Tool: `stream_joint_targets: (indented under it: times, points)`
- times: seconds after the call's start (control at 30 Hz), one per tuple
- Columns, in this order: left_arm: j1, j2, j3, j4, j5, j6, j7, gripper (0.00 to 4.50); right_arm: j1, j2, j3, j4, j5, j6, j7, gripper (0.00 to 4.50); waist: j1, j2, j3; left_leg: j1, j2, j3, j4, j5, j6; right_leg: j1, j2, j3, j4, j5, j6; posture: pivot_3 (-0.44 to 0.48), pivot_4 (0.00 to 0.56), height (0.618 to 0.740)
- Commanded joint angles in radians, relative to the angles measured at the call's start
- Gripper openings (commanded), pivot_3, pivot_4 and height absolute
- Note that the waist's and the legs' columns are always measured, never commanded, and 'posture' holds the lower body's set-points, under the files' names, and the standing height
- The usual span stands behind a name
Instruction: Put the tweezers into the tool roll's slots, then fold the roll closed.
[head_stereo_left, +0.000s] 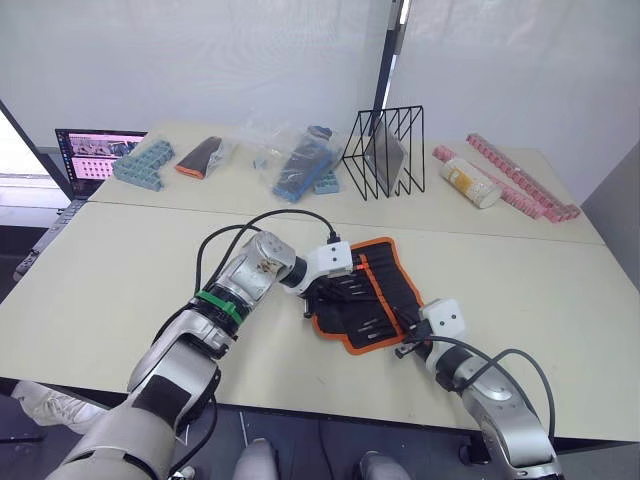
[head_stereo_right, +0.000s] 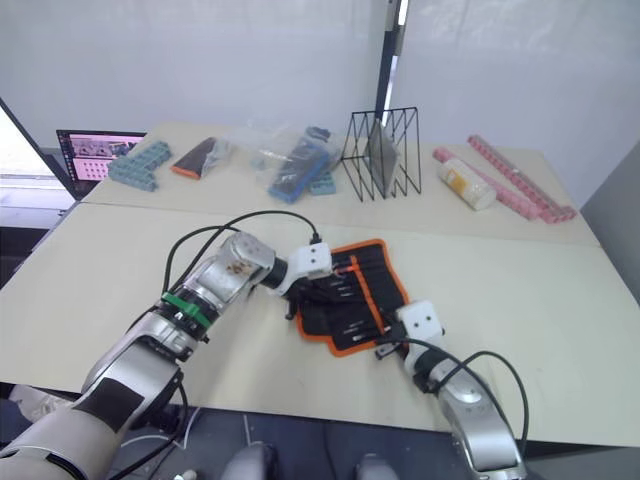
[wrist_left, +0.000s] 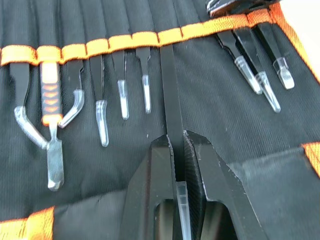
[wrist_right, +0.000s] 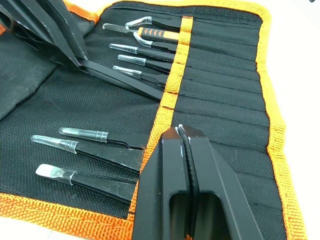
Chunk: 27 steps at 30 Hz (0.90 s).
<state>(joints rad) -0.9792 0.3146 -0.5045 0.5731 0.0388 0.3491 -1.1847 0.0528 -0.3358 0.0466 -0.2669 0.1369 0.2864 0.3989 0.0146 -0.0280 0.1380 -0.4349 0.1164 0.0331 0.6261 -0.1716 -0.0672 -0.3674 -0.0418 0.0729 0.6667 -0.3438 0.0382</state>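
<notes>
Clamped between our left gripper's (wrist_left: 177, 150) two black fingers is one slim black tweezer (wrist_left: 169, 85), its long axis running straight from the fingertips up toward the orange stripe (wrist_left: 145, 39), where its far end meets the slots (wrist_right: 220, 95); a clear tip cap shows between the fingers at the near end. Our right gripper (wrist_right: 184, 137) has its fingers pressed together with nothing visible between them, resting over the stripe near the lower edge of the tool roll (head_stereo_left: 385, 285). Other tweezers (wrist_left: 122, 92) already sit in their pockets, lying parallel, their capped points all directed away from the stripe toward the roll's open flap; three more (wrist_right: 80, 150) lie side by side near our right gripper, and one tool with an orange-and-black handle (wrist_left: 50, 95) sits among the tweezers farther up the roll. We see the roll spread open and flat, its long axis running diagonally across the near table (head_stereo_left: 120, 290), orange edging all around. Beyond it a second table (head_stereo_left: 250, 190) butts against ours and carries a black wire rack (head_stereo_left: 385, 152), a pale cylindrical bottle (head_stereo_left: 470, 182) lying on its side, pink strips (head_stereo_left: 520, 180), blue blocks (head_stereo_left: 145, 162), clear plastic bags with blue contents (head_stereo_left: 300, 165) and a black-and-orange pouch (head_stereo_left: 200, 157). At the far left a laptop (head_stereo_left: 90, 158) shows a lit screen, and a plain white wall (head_stereo_left: 200, 60) closes the room behind.
</notes>
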Motion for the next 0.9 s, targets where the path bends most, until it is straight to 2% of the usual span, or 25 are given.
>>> stream_joint_targets:
  times: [0.03, 0.67, 0.87, 0.9]
  points:
    - [-0.042, -0.042, 0.024, 0.019, 0.012, -0.043, 0.02, 0.02, 0.028, -0.004, 0.015, 0.029, -0.018, 0.019, -0.001, 0.0, 0.0, 0.0, 0.0, 0.0, 0.0, 0.0, 0.0, 0.0, 0.0, 0.0, 0.0, 0.0, 0.0, 0.0, 0.0, 0.0, 0.15, 0.713]
    - [-0.125, -0.247, 0.062, 0.364, 0.088, -0.236, 0.156, 0.02, 0.023, 0.007, 0.027, 0.025, -0.024, 0.027, -0.005, 0.0, 0.004, 0.0, 0.0, 0.0, -0.004, -0.005, 0.002, 0.001, 0.002, 0.005, 0.0, 0.0, 0.0, 0.0, 0.002, 0.0, 0.15, 0.713]
    - [-0.143, -0.277, 0.09, 0.431, 0.098, -0.254, 0.161, 0.02, 0.018, 0.013, 0.028, 0.028, -0.026, 0.029, -0.006, 0.0, 0.002, 0.0, 0.0, 0.0, -0.005, -0.007, 0.002, 0.002, 0.002, 0.006, 0.0, 0.0, 0.0, -0.001, 0.002, 0.0, 0.15, 0.713]
    - [-0.146, -0.277, 0.102, 0.436, 0.093, -0.24, 0.162, 0.42, 0.017, 0.013, 0.027, 0.029, -0.026, 0.029, -0.006, 0.0, 0.001, 0.0, 0.0, 0.0, -0.005, -0.007, 0.002, 0.002, 0.002, 0.007, 0.0, 0.0, 0.0, -0.001, 0.002, 0.0, 0.15, 0.713]
